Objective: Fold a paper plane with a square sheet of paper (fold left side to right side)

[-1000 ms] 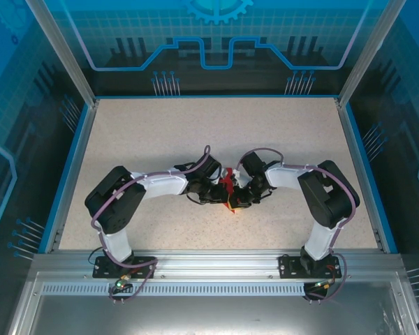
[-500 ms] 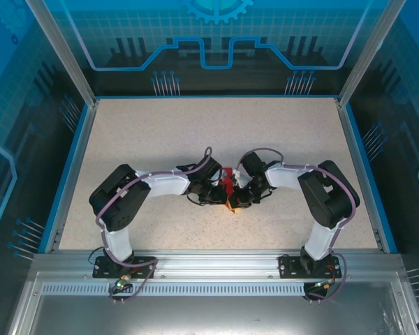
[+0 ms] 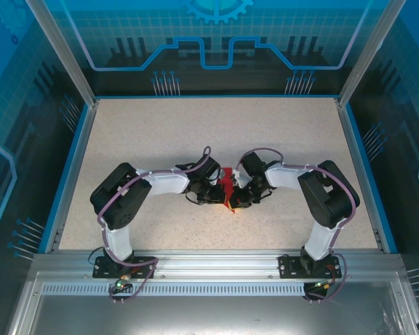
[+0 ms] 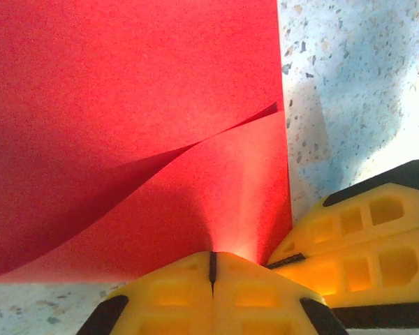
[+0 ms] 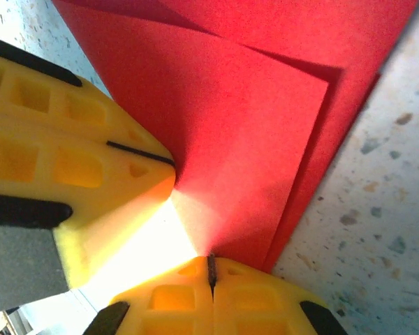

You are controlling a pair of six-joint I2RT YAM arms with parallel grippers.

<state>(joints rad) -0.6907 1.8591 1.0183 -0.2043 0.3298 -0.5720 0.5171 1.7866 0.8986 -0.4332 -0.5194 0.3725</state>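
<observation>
The square sheet of paper [image 3: 228, 183] is bright red and folded into overlapping layers, lying nearly flat at the table's middle between both grippers. My left gripper [image 3: 219, 192] comes in from the left, my right gripper [image 3: 235, 196] from the right, tips almost touching. In the left wrist view the paper [image 4: 126, 105] runs right into my shut left gripper [image 4: 211, 255], a crease fanning from the seam; the right gripper's fingers [image 4: 363, 230] sit beside it. In the right wrist view the paper [image 5: 251, 105] meets my shut right gripper [image 5: 211, 259]; the left gripper's fingers [image 5: 56, 139] are close by. The arms hide the paper's outline, so whether it is a paper plane cannot be told.
The speckled beige table [image 3: 160, 132] has a raised blue rim [image 3: 68, 171] on its sides and back. Metal frame posts [image 3: 59, 52] rise at the far corners. Both arm bases are bolted to the aluminium rail [image 3: 209, 262] at the near edge.
The left arm's elbow has drifted slightly to the right. Both grippers and the red paper stay where they were.
</observation>
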